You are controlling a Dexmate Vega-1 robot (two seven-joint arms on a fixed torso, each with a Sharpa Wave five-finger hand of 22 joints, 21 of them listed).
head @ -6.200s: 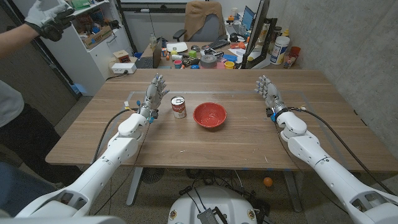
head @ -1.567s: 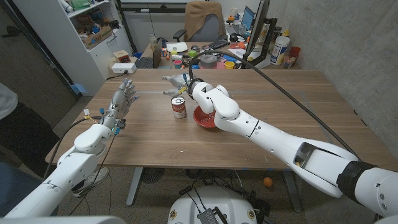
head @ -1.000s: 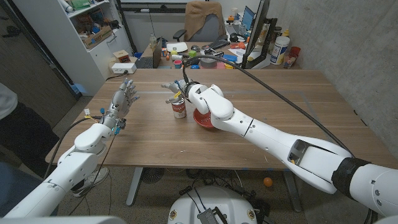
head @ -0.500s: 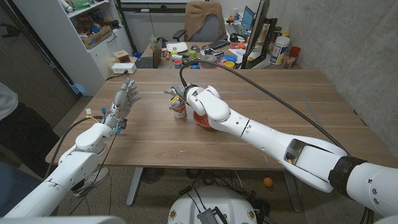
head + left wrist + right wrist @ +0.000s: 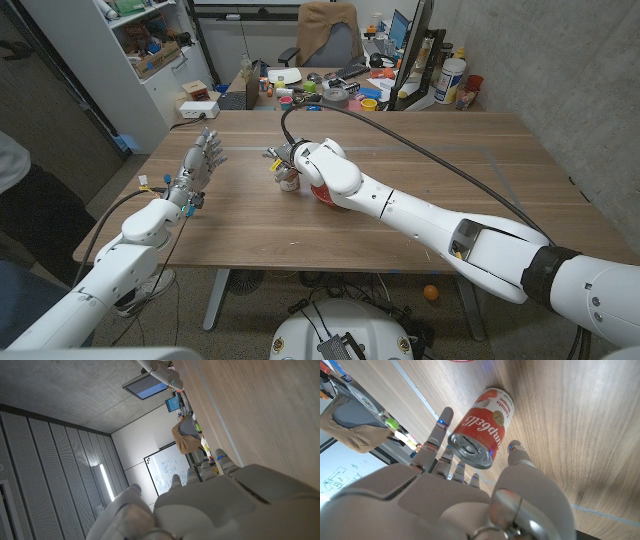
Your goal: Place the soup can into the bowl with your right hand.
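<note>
- Since half a second ago the right hand (image 5: 285, 163) has moved closer onto the soup can (image 5: 290, 180); the left hand (image 5: 201, 160) stays put, raised, fingers spread, holding nothing, well to the can's left.
- Soup can stands upright on the wooden table (image 5: 250, 225), just left of the red bowl (image 5: 322, 193). Not yet in the bowl.
- Right wrist view: fingers (image 5: 441, 422) on one side of the can (image 5: 482, 427), thumb (image 5: 517, 452) on the other, apart around its lid. Contact unclear; hand looks open around it, not clamped.
- Step in hand, by my reading: the grasp. Next: close on the can, lift clear, carry right over the bowl's rim, set down.
- Hidden: in the head view the right arm covers most of the bowl and the can's top; the can's label faces away there.
</note>
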